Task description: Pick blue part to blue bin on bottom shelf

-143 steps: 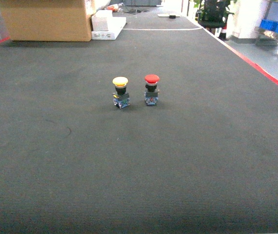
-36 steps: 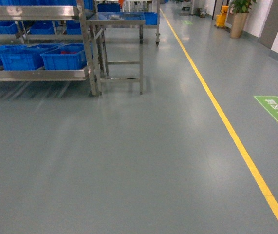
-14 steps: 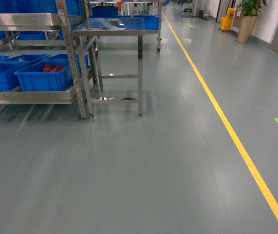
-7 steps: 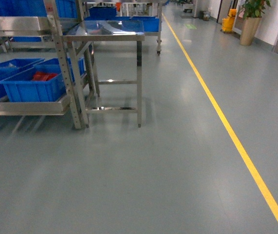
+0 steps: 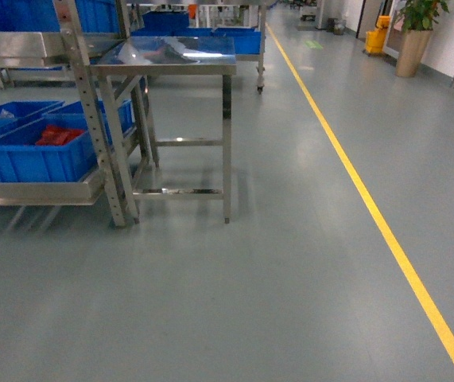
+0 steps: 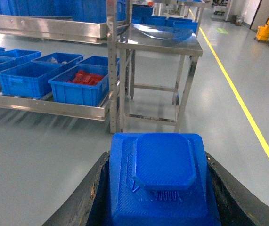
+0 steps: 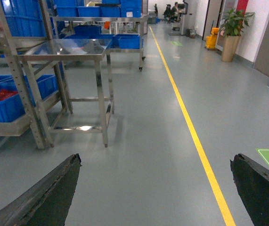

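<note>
In the left wrist view my left gripper is shut on the blue part, a ribbed blue block with a raised octagonal top, with black fingers pressed against both its sides. Ahead and to the left runs the bottom shelf, a low steel rail carrying several blue bins; the nearest blue bin holds red parts. In the head view the same shelf and that bin sit at the left edge. My right gripper hangs open over bare floor. Neither gripper shows in the head view.
A steel table on thin legs stands just right of the rack's perforated upright. A yellow floor line runs along the right. A potted plant stands far back right. More blue bins fill the upper shelf.
The head view has drawn closer to the rack and table, which now sit larger and nearer. Ten seconds ago it showed a dark mat with two push buttons instead.
</note>
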You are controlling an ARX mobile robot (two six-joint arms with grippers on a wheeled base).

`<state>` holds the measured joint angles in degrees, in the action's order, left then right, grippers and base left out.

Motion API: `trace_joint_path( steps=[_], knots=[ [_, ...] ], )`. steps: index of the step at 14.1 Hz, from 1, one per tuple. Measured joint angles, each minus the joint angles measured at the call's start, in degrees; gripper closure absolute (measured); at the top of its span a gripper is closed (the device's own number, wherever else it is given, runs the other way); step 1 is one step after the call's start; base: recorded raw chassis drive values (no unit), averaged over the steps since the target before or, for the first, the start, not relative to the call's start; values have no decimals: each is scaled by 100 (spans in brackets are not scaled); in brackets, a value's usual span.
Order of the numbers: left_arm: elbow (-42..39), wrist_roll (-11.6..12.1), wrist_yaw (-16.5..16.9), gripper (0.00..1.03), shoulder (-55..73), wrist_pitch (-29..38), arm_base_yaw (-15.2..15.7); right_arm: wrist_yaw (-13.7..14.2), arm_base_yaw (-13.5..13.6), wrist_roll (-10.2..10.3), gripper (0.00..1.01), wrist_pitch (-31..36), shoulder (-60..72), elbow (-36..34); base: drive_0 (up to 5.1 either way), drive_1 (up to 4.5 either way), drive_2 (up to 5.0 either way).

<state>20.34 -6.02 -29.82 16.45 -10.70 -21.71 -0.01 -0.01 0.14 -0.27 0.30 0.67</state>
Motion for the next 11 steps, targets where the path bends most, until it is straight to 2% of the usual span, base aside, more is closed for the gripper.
trace_joint_path(
  steps=[11],
  knots=[
    [0,0,-4,60,7,-15,0,-2,0,0,3,-4,0,0,-7,411,-425]
  ],
)
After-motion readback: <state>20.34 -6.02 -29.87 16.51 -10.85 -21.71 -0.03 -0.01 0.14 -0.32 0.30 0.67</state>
